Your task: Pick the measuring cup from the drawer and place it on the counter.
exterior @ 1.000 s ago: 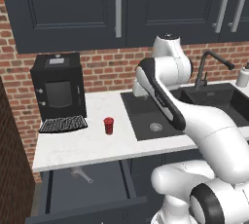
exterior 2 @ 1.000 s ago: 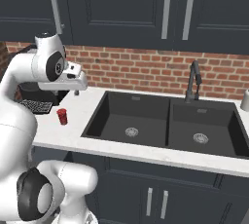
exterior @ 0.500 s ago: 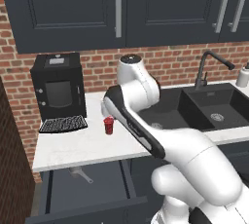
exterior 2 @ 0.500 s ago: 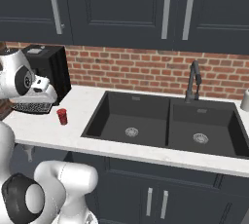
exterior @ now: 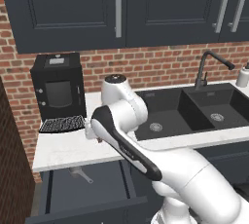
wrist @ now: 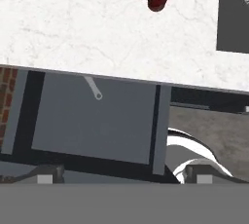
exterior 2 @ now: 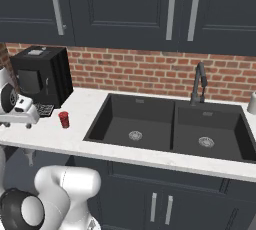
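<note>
Inside open drawer [wrist: 97, 125], measuring cup [exterior: 79, 173], handle showing

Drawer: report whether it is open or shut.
Open: the drawer is pulled out below the counter, its dark interior exposed, measuring cup inside.

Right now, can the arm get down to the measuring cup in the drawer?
Probably yes. The drawer is pulled open, and the measuring cup lies at its back, bowl tucked under the counter edge, handle sticking out. The end effector looks down from above, so the overhang may crowd it.
</note>
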